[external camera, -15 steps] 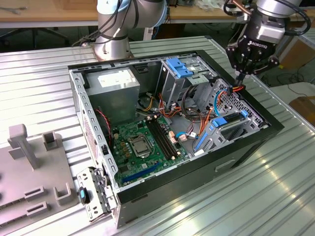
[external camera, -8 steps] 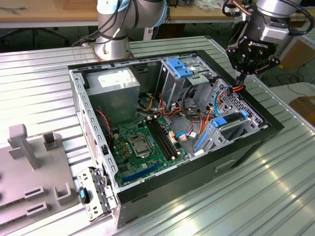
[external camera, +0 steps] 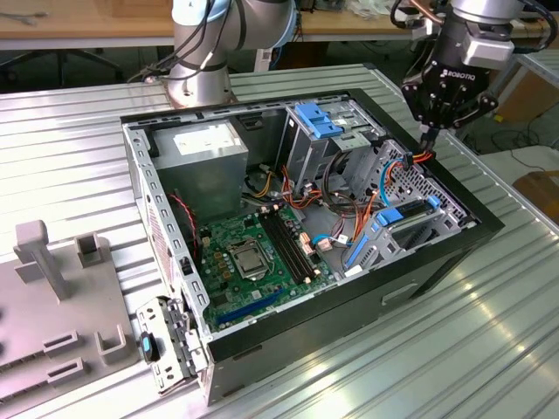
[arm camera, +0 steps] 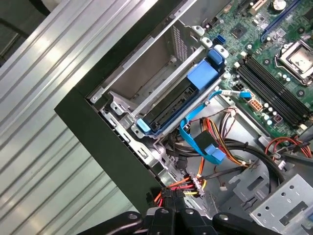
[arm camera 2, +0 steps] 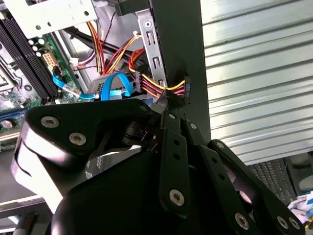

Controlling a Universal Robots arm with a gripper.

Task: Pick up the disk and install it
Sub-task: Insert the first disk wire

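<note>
Disk (arm camera: 173, 105), in its blue bracket, lies already seated in the drive bay of the computer case (external camera: 288, 336). My gripper (arm camera 2: 167, 102) is pinched on the power cable (arm camera 2: 172, 87), which is not yet plugged.

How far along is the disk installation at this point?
Done: the disk, in its blue bracket, already appears seated in its bay inside the case. In hand: the gripper is closed on the power cable near the case edge. Left: the cable's connector hangs free, not plugged into the disk, so cabling looks unfinished.
</note>
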